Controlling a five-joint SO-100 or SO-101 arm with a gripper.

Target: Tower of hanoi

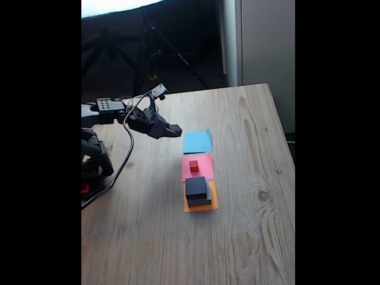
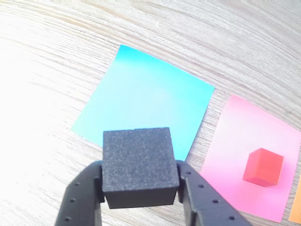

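Small black cube [image 2: 139, 165], matte and grainy, is clamped between the gripper [image 2: 140, 197] fingers above blue paper [image 2: 146, 103] on pale wooden table [image 2: 56, 56].

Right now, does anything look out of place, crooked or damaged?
Nothing stands out. The small black cube sits squarely between the jaws above the blue paper, and the red cube rests upright on the pink paper.
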